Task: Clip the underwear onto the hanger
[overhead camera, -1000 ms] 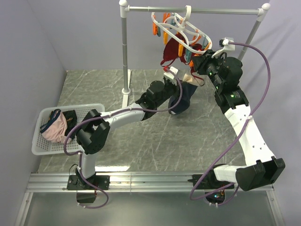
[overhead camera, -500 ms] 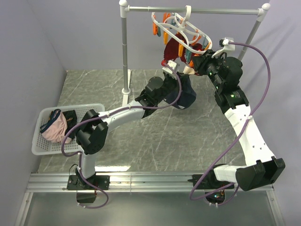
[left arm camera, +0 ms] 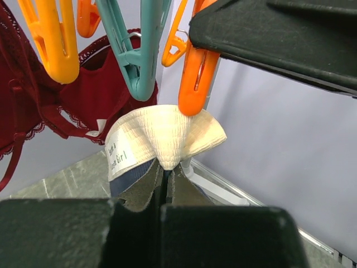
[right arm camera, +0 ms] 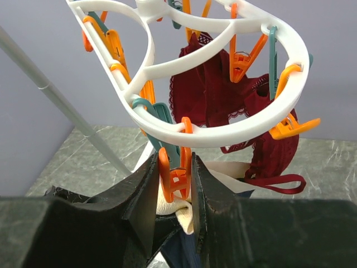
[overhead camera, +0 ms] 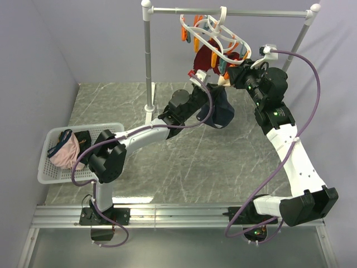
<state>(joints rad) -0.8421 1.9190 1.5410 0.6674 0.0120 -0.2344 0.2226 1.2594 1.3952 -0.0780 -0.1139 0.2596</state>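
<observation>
Left wrist, left claw [left arm camera: 165,187] clamped on underwear [left arm camera: 167,137], right claw [right arm camera: 174,187] squeezing orange clip [right arm camera: 165,167]

A grey rail stand [overhead camera: 148,61] is standing at the back of the marble table [overhead camera: 184,162], and a maroon-red garment [overhead camera: 205,60] is hanging beneath its top bar. A white basket [overhead camera: 47,177] is sitting at the table's left edge, holding a pink garment [overhead camera: 66,152].

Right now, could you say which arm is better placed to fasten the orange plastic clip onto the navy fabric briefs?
Right: the right gripper clasps the orange plastic clip; the left gripper holds the navy fabric briefs beneath it.
</observation>
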